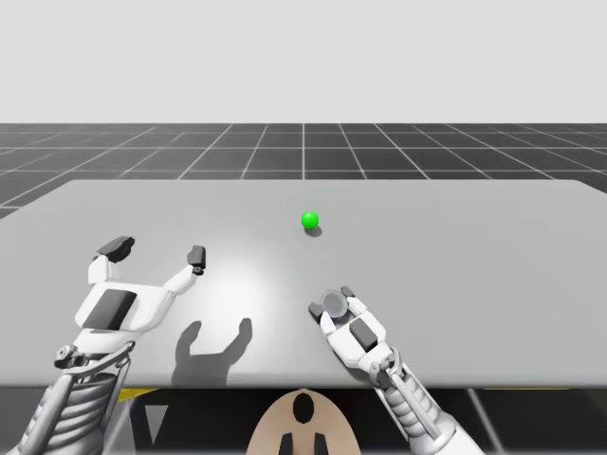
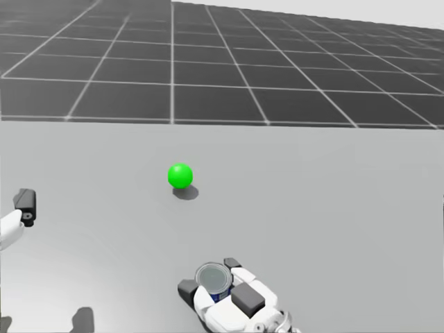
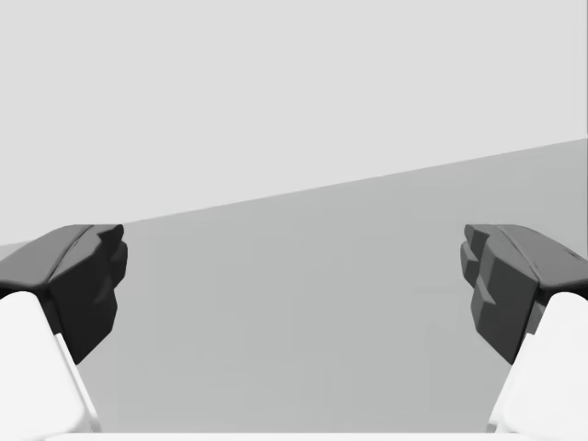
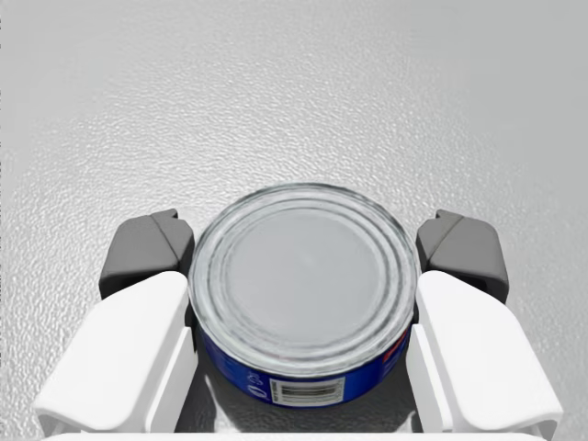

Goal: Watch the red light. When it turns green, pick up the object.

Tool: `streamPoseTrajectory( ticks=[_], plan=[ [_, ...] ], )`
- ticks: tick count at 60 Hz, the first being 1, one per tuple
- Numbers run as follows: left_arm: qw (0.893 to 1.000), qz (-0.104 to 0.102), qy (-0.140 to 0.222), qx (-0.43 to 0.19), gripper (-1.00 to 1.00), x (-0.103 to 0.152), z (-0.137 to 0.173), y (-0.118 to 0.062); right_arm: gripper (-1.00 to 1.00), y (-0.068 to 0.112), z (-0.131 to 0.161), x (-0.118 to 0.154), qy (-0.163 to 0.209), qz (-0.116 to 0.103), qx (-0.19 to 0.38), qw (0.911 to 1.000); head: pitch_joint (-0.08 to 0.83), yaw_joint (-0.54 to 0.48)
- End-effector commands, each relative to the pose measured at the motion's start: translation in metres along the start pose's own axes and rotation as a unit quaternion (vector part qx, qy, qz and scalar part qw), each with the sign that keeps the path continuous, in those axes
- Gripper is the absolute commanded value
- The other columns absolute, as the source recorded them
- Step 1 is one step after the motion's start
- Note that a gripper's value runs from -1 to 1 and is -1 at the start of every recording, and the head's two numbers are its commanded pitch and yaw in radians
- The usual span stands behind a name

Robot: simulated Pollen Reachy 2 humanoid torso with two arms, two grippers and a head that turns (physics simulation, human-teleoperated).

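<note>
The light (image 1: 309,221) (image 2: 180,175) is a small green ball on the grey table, near its middle. A low round can (image 4: 303,285) (image 2: 213,278) (image 1: 335,303) with a silver lid and a blue side stands upright between the fingers of my right gripper (image 4: 303,248) (image 1: 330,302) (image 2: 208,276), in front of the light. Both fingers press the can's sides, so the gripper is shut on it. My left gripper (image 1: 156,252) (image 3: 294,285) hovers over the table's left part, fingers wide open with nothing between them. One left fingertip (image 2: 26,200) pokes in at the left edge of the head view.
The grey table (image 1: 474,265) stretches wide around the can and the light. Its front edge runs just behind my arms. A dark gridded floor (image 1: 303,147) lies beyond the far edge.
</note>
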Motion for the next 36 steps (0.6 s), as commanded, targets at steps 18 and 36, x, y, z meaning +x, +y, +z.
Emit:
streamPoseTrajectory(
  ticks=[18,36],
  plan=[
    [1.0,0.004,0.001,0.001,-1.0,-0.001,-0.002,0.002,1.0,0.011,0.037,0.075,-0.115,-0.022,0.008,0.9931,0.337,-0.15],
    [1.0,0.007,0.001,0.002,-1.0,-0.001,-0.003,0.004,1.0,0.01,0.111,0.18,-0.287,0.008,-0.027,0.9575,0.323,-0.15]
  ],
)
